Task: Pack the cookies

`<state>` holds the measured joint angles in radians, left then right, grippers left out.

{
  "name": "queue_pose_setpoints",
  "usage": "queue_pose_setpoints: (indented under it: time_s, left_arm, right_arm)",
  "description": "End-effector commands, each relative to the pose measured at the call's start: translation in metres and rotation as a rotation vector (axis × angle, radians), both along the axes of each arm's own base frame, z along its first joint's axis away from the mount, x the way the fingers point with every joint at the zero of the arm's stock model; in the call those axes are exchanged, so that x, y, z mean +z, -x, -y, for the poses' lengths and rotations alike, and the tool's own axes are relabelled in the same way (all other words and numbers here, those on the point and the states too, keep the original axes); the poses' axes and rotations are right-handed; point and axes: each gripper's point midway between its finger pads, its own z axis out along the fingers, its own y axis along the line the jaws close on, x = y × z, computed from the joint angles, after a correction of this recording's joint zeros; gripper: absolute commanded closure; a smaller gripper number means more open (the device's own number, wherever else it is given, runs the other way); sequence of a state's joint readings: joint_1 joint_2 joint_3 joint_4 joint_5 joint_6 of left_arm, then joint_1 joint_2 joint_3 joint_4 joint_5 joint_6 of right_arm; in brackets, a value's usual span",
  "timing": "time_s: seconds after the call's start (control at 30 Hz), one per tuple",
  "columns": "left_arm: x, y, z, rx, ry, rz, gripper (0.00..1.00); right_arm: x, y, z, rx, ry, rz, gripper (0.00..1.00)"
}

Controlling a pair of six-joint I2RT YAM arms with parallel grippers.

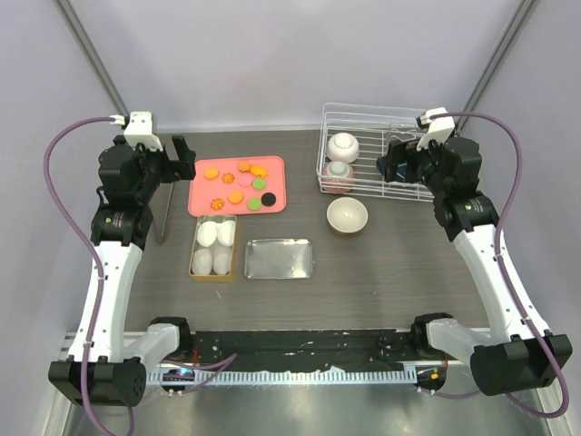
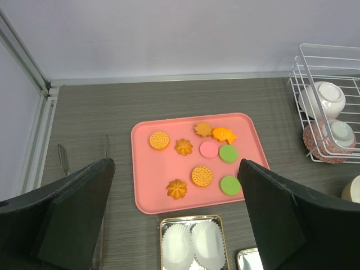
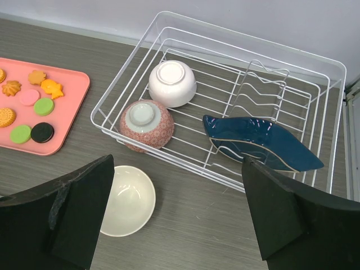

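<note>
Showing black cookie (image 3: 41, 133) in R wrist view, unseen from L, L claw (image 2: 174, 166) & R claw (image 3: 177, 163) released

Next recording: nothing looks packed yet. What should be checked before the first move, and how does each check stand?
1. Left gripper open and empty: ok.
2. Right gripper open and empty: ok.
3. Cookies lie exposed on the pink tray: ok.
4. Paper cups sit in the gold tray, no cookie seen in them: ok.
5. Right gripper near the cookies: not ok, it hangs by the dish rack.
6. Whether the thin metal tool beside the pink tray is needed: cannot tell.
</note>
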<state>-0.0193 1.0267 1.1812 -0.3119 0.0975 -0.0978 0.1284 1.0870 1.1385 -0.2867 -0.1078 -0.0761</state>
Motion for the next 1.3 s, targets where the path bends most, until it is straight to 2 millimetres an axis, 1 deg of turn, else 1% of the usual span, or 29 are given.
queue_pose_setpoints:
  time_s: [0.0,0.2,0.37,0.43,0.47,0.5,0.57,0.6,0.63,0.67,0.7,0.8,0.83,0.87,0.9,0.93,0.97,1.0,1.03,1.07,1.13,1.17,1.23,1.27]
  left_arm:
    - [0.022,0.002,-0.001,0.003,-0.011,0.073,0.0]
    - [0.021,0.004,0.001,-0.011,-0.014,0.07,0.0]
    - [0.019,0.005,-0.003,0.008,-0.026,0.064,0.0]
    - [0.012,0.003,-0.01,0.034,-0.064,0.039,0.0]
    - [0.009,-0.001,-0.017,0.071,-0.074,0.02,0.0]
    - [0.003,-0.004,-0.028,0.131,-0.101,-0.007,0.0]
    - [-0.017,-0.005,-0.037,0.155,-0.128,-0.095,0.0]
    - [-0.029,-0.009,-0.038,0.154,-0.132,-0.138,0.0]
    - [-0.042,-0.009,-0.038,0.141,-0.156,-0.181,0.0]
    - [-0.049,-0.009,-0.05,0.165,-0.159,-0.207,0.0]
    - [-0.065,-0.009,-0.055,0.173,-0.16,-0.25,0.0]
    - [-0.086,-0.01,-0.058,0.153,-0.173,-0.304,0.0]
    - [-0.099,-0.01,-0.064,0.16,-0.179,-0.335,0.0]
    - [-0.105,-0.01,-0.067,0.161,-0.182,-0.346,0.0]
    - [-0.11,-0.01,-0.075,0.18,-0.182,-0.353,0.0]
    - [-0.121,-0.009,-0.078,0.183,-0.181,-0.376,0.0]
    - [-0.125,-0.009,-0.083,0.184,-0.194,-0.383,0.0]
    - [-0.128,-0.009,-0.092,0.205,-0.197,-0.384,0.0]
    - [-0.134,-0.009,-0.092,0.183,-0.192,-0.39,0.0]
    - [-0.145,-0.009,-0.09,0.149,-0.191,-0.409,0.0]
    - [-0.158,-0.011,-0.1,0.157,-0.199,-0.417,0.0]
    - [-0.174,-0.011,-0.103,0.154,-0.208,-0.451,0.0]
    - [-0.19,-0.014,-0.111,0.162,-0.212,-0.48,0.0]
    - [-0.205,-0.016,-0.113,0.157,-0.202,-0.52,0.0]
  right_arm:
    - [0.003,-0.001,-0.004,0.021,0.001,0.012,0.0]
    - [0.002,-0.002,-0.004,0.021,0.002,0.008,0.0]
    - [-0.001,-0.003,-0.006,0.029,0.003,-0.003,0.0]
    - [-0.001,-0.003,-0.007,0.034,0.003,-0.003,0.0]
    - [-0.003,-0.003,-0.007,0.035,0.003,-0.007,0.0]
    - [-0.003,-0.004,-0.008,0.038,0.002,-0.009,0.0]
    - [-0.007,-0.004,-0.009,0.043,-0.002,-0.021,0.0]
    - [-0.008,-0.005,-0.01,0.046,-0.004,-0.023,0.0]
    - [-0.009,-0.005,-0.01,0.044,-0.009,-0.027,0.0]
    - [-0.013,-0.007,-0.011,0.044,-0.009,-0.038,0.0]
    - [-0.014,-0.008,-0.011,0.044,-0.01,-0.04,0.0]
    - [-0.021,-0.011,-0.013,0.045,-0.01,-0.067,0.0]
    - [-0.022,-0.011,-0.015,0.047,-0.014,-0.073,0.0]
    - [-0.024,-0.011,-0.016,0.051,-0.013,-0.084,0.0]
    - [-0.028,-0.012,-0.018,0.058,-0.011,-0.096,0.0]
    - [-0.028,-0.012,-0.019,0.059,-0.011,-0.099,0.0]
    - [-0.029,-0.012,-0.021,0.063,-0.009,-0.105,0.0]
    - [-0.029,-0.012,-0.022,0.065,-0.01,-0.108,0.0]
    - [-0.031,-0.012,-0.024,0.068,-0.006,-0.112,0.0]
    - [-0.033,-0.012,-0.026,0.073,-0.005,-0.118,0.0]
    - [-0.036,-0.013,-0.028,0.071,0.0,-0.13,0.0]
    - [-0.04,-0.014,-0.028,0.067,0.004,-0.144,0.0]
    - [-0.044,-0.016,-0.034,0.07,0.009,-0.164,0.0]
    - [-0.046,-0.016,-0.034,0.062,0.016,-0.173,0.0]
